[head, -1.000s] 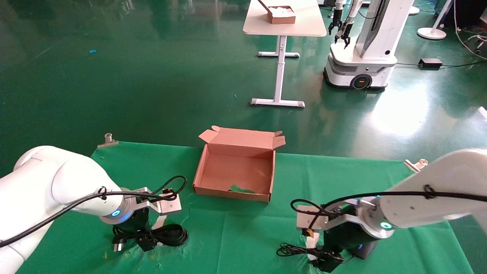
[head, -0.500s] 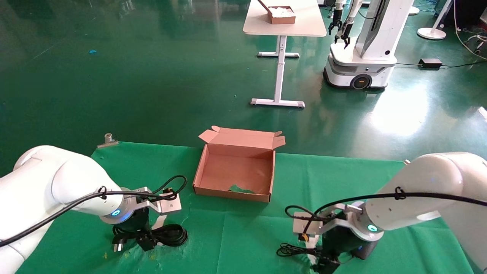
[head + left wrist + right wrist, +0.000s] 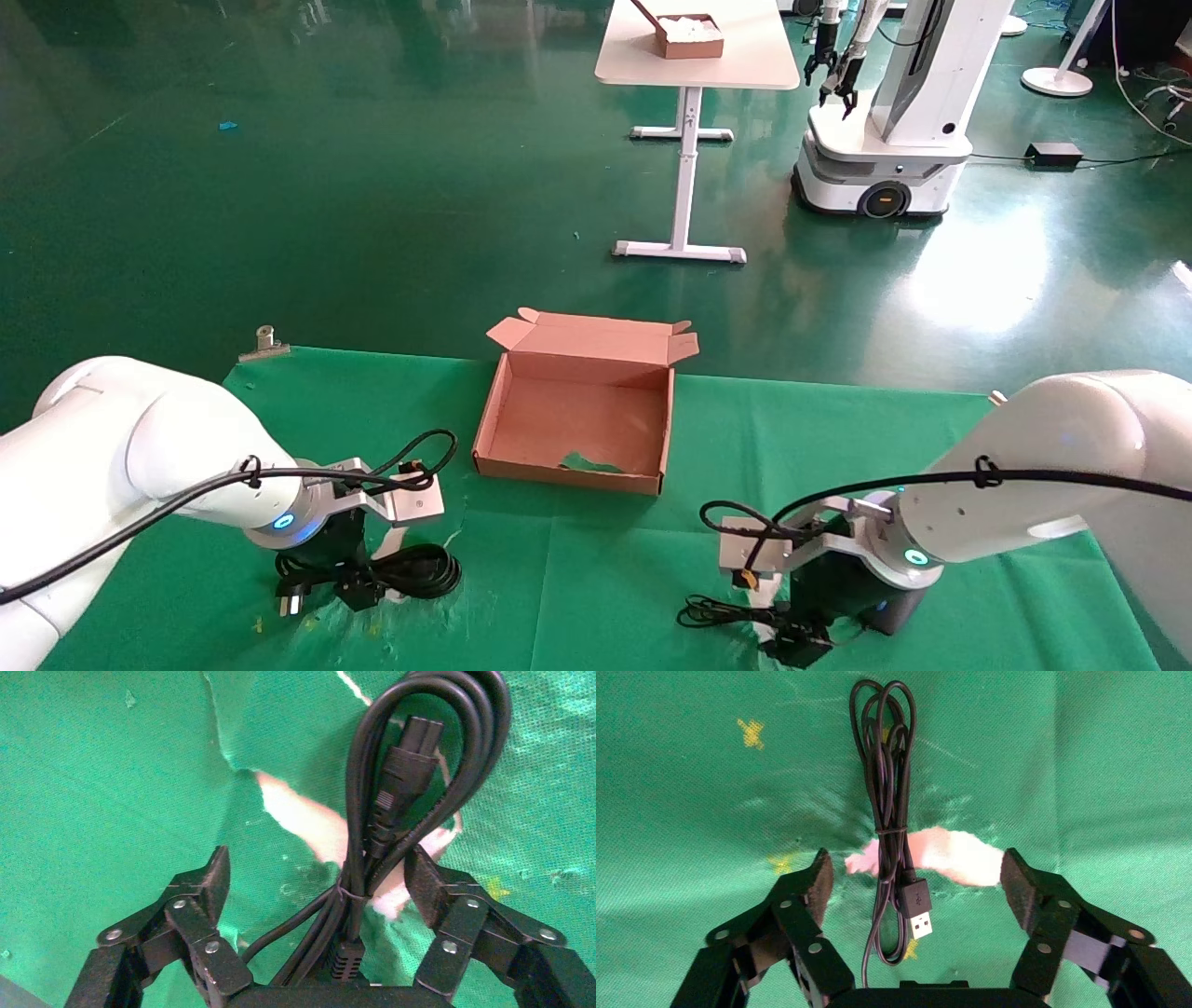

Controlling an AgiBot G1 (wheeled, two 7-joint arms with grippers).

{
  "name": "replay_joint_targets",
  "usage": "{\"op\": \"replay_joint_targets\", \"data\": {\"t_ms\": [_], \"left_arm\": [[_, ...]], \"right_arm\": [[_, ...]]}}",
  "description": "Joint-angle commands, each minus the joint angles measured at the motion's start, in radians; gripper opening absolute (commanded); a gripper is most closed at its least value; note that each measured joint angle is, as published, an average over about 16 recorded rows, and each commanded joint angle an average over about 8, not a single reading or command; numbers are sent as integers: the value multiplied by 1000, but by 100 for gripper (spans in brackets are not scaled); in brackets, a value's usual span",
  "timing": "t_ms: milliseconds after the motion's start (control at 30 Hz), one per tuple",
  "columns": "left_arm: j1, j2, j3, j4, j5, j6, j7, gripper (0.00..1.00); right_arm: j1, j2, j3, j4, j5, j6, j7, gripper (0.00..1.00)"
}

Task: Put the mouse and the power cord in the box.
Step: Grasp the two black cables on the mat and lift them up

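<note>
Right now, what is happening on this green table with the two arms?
Both arms are low over the green cloth, each above one item, and nothing is packed yet. The left gripper is open and straddles the coiled power cord. The right gripper is open over the thin USB cable of the mouse, which lies beside it. The box stands open between them, farther back, holding neither item.

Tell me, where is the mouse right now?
In the head view, the mouse sits on the green cloth at front right, just under the right hand.
</note>
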Motion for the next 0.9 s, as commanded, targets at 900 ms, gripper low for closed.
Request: {"op": "replay_joint_targets", "data": {"t_ms": [900], "left_arm": [[0,0,0,-2,1,0,0,0]], "right_arm": [[1,5,3,9,3,-2,1,0]]}}
